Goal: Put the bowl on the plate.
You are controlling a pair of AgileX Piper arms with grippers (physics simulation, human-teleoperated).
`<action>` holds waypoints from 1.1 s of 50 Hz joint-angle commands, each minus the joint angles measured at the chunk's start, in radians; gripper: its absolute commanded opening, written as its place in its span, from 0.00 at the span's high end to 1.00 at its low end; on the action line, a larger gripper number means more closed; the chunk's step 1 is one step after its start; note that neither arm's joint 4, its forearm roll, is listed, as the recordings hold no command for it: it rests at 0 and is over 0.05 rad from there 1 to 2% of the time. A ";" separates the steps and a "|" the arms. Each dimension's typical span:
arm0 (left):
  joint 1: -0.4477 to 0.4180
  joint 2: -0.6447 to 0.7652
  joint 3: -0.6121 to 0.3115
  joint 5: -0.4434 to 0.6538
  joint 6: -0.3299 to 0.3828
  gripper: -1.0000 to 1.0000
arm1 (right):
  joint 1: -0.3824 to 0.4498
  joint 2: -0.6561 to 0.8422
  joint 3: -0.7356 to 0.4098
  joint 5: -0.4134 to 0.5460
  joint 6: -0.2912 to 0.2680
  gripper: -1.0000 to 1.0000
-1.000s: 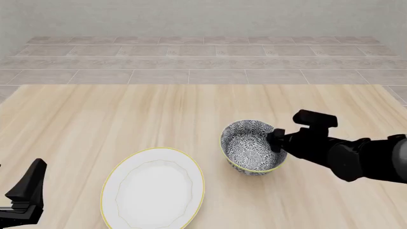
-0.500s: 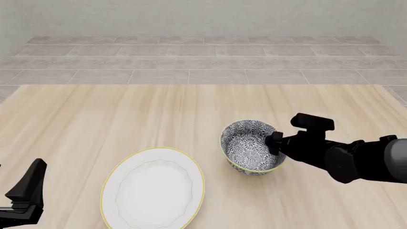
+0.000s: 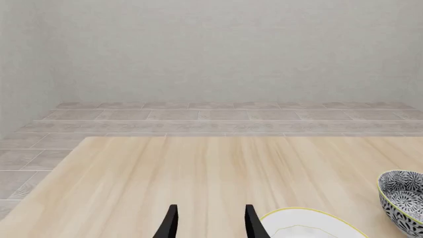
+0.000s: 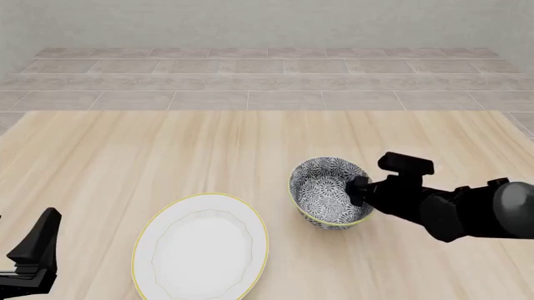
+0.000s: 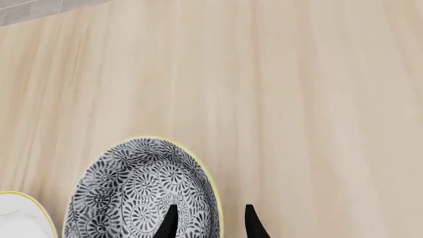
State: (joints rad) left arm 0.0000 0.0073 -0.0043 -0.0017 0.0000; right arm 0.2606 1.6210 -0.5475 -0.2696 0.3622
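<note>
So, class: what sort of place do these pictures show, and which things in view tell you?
Probably a simulated tabletop test scene, not a real kitchen: a bare light wooden table on a tiled floor before a blank grey wall, with only a patterned bowl, a white plate and black robot arms.

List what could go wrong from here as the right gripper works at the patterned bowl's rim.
1. The right gripper straddles only the near wall of the blue-grey floral bowl with a yellow rim; so thin a hold may tilt or slip on lifting.
2. The large white round plate lies close beside the bowl; a low carry could knock its rim.
</note>
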 commanded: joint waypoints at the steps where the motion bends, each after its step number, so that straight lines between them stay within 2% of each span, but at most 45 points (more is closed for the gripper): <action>1: 0.000 0.000 0.000 0.000 0.000 0.00 | 0.003 0.010 0.004 -0.011 0.005 0.00; 6: 0.000 0.000 0.000 0.000 0.000 0.00 | 0.003 0.001 0.002 -0.002 0.003 0.00; 7: 0.000 0.000 0.000 0.000 0.000 0.00 | -0.002 0.001 0.002 -0.002 0.002 1.00; 27: 0.000 0.000 0.000 0.000 0.000 0.00 | -0.030 -0.029 0.010 0.014 -0.007 1.00; 50: 0.000 0.000 0.000 0.000 0.000 0.00 | -0.025 -0.128 0.001 0.059 0.037 1.00; 55: 0.000 0.000 0.000 0.000 0.000 0.00 | -0.014 -0.151 -0.004 0.063 0.032 1.00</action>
State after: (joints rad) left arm 0.0000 0.0073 -0.0043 -0.0017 0.0000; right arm 0.2370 1.5149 -0.5433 -0.2178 0.3842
